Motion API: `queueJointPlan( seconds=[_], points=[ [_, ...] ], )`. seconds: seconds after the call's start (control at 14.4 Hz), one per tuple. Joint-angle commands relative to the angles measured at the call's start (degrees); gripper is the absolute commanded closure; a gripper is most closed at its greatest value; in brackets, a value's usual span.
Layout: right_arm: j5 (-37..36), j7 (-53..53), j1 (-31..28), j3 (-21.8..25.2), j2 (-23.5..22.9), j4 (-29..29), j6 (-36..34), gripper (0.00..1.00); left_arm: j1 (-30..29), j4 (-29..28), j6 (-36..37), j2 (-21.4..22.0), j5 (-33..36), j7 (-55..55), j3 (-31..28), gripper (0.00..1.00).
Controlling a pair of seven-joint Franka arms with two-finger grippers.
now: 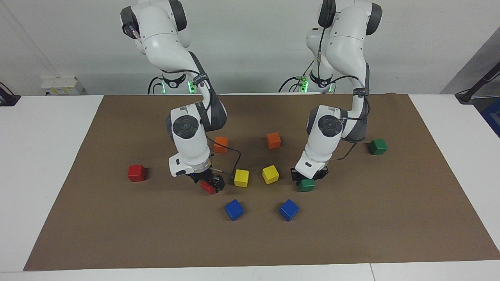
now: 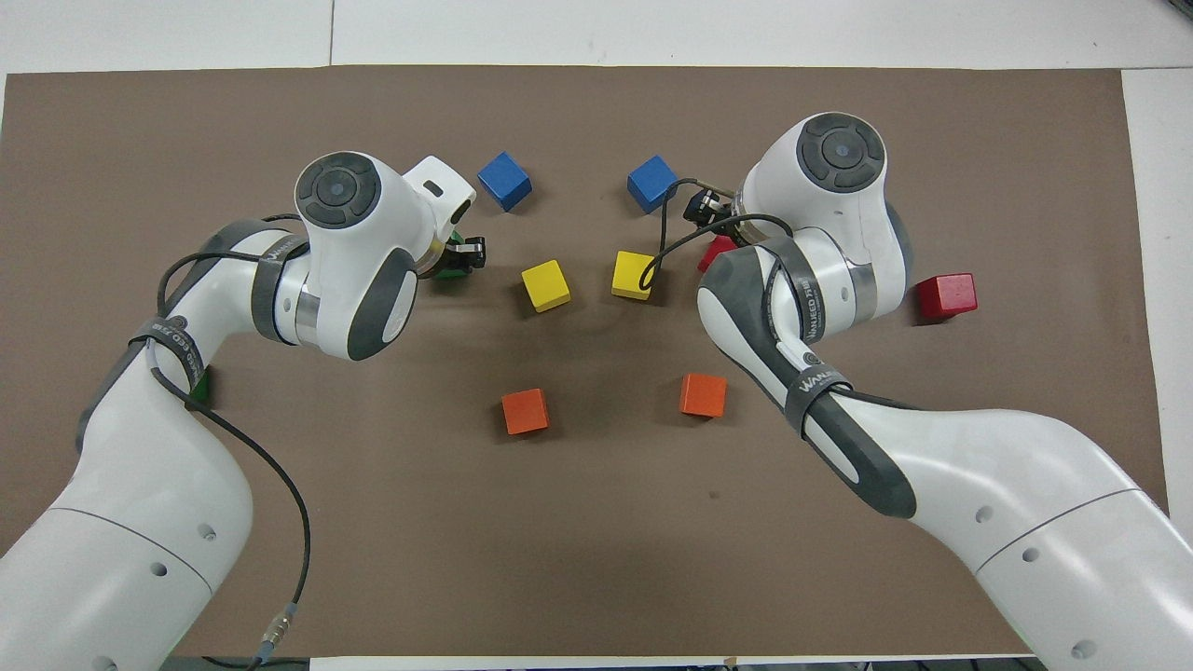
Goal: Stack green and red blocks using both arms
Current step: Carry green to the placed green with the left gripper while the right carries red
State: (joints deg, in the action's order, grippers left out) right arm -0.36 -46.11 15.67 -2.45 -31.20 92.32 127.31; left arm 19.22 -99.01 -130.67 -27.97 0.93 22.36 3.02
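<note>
Lettering "WANJEED" marks cable straps on both arms. Right pincer [image 1: 211,184] is open above a tilted red block [image 1: 208,187]; left pincer [image 1: 308,179] is clamped on a green block [image 1: 306,185] beside the yellow cubes [image 1: 241,178] on the tabletop [image 1: 117,234].

My left end effector [image 2: 459,256] sits left of centre, fingers closed on a green block [image 2: 454,263]. My right end effector [image 2: 708,210], upper right of centre, is mostly hidden by my wrist beside a red block [image 2: 716,250]. Another red block [image 2: 947,295] lies at the right on the brown mat [image 2: 596,522].
</note>
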Motion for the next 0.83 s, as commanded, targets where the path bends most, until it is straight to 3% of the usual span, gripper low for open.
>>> queueJointPlan(
  seconds=[0.0, 0.28, 0.49, 0.69, 0.76],
  points=[
    [-0.2, -2.1, 0.5, 0.0, 2.2, 3.1, 1.6, 0.00, -1.2, 1.2, 4.9, 3.8, 0.7, 1.1, -0.6, 1.00],
    [-0.2, -2.5, 0.9, 0.0, 2.4, 4.0, 2.4, 0.00, -6.5, 0.8, 10.3, 9.8, 0.7, 0.2, -0.4, 1.00],
    [-0.2, -2.4, 0.9, 0.0, 2.4, 4.0, 2.4, 0.01, -10.9, 0.1, 15.9, 13.6, 0.6, -7.4, -0.5, 1.00],
    [-0.3, -2.0, 0.9, 0.0, 3.1, 6.5, 5.1, 0.12, -17.0, -3.5, 17.6, 17.9, 0.4, -15.9, -0.4, 1.00],
    [-0.3, -1.8, 0.9, 0.0, 3.1, 6.9, 5.5, 0.20, -18.9, -4.9, 17.6, 19.0, -0.3, -18.0, -0.5, 1.00]
  ],
)
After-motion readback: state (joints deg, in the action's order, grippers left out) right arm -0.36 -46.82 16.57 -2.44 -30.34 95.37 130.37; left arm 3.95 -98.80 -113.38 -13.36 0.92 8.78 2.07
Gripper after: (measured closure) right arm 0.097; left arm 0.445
